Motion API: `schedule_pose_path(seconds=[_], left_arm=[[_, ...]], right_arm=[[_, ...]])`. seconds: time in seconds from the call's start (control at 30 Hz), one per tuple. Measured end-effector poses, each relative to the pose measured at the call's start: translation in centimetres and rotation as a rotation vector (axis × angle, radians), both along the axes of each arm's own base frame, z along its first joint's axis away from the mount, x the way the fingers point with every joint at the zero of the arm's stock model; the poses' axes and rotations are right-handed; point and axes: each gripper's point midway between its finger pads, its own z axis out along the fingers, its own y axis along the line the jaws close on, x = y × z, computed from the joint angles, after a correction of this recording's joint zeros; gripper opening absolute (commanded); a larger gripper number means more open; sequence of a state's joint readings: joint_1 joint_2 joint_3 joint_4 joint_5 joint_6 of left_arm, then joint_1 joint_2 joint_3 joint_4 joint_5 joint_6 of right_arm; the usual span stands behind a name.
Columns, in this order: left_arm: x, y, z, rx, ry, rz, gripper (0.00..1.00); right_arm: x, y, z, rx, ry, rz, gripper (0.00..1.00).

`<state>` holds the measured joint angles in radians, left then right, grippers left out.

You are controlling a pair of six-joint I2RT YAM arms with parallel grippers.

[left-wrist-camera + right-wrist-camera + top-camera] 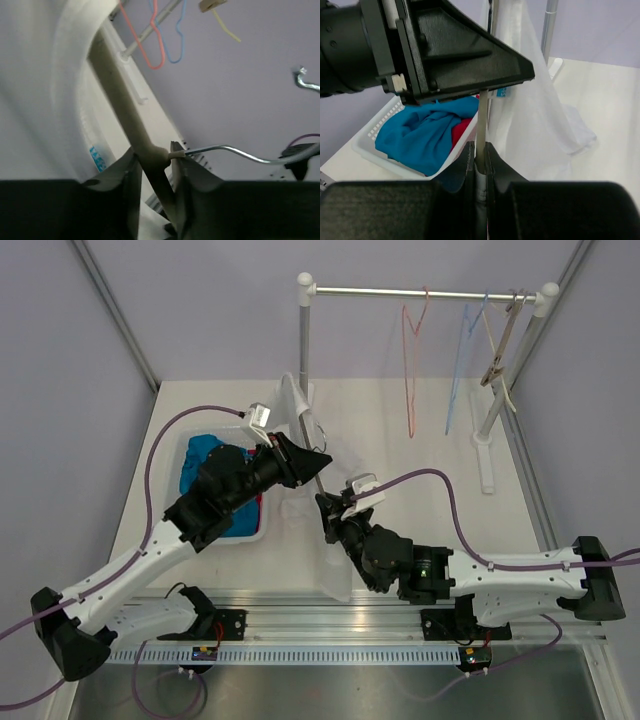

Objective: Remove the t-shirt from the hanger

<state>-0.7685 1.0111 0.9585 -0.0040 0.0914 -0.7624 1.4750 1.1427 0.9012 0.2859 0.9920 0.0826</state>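
Nearest the arm bases, the right end effector (480,150) is clamped tight on the lower end of the hanger (481,120), jaws pinched together with that beige bar between them. A bit further out and to the left, the left end effector (153,150) straddles the hanger's neck right where the metal hook (235,152) comes out. Its jaws sit close on both sides, but honestly I can't tell if it's actually squeezing. So the hanger's off the rack, held above the table (390,440) between the two arms. The white t-shirt (535,110) isn't off yet: it's draped on the hanger, hanging down its right side with the bottom pooling on the table. I'd call this early-to-middle, pulling the shirt off is all left to do. Left of all that is a basket (377,125) with blue and red clothes, and at the far end the rack (430,292) holds spare hangers
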Motion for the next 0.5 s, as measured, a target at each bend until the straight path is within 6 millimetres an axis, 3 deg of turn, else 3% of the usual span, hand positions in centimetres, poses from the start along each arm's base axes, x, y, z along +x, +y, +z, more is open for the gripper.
schedule_pose_path(seconds=[0.07,0.1,0.2,0.23,0.33,0.5], left_arm=[[-0.4,-0.1,1.1,-0.044,-0.005,-0.007,0.08],[-0.7,0.0,1.4,-0.045,-0.018,-0.012,0.04],[-1.2,0.5,1.9,-0.052,-0.028,-0.012,0.00],[-1.3,0.6,2.2,-0.058,-0.034,-0.010,0.00],[-1.6,1.0,2.9,-0.078,-0.045,-0.011,0.00],[-1.8,1.1,3.6,-0.101,-0.053,-0.012,0.00]], right_arm=[[-0.1,0.3,-0.3,-0.005,0.002,0.004,0.14],[-0.2,0.5,-0.4,-0.001,0.005,0.004,0.33],[-1.0,0.7,-0.5,0.027,0.032,0.020,0.60],[-1.4,0.7,-0.8,0.022,0.044,0.029,0.75],[-3.5,1.0,-2.2,-0.016,0.084,0.072,0.88],[-7.7,1.4,-4.8,-0.080,0.144,0.164,0.88]])
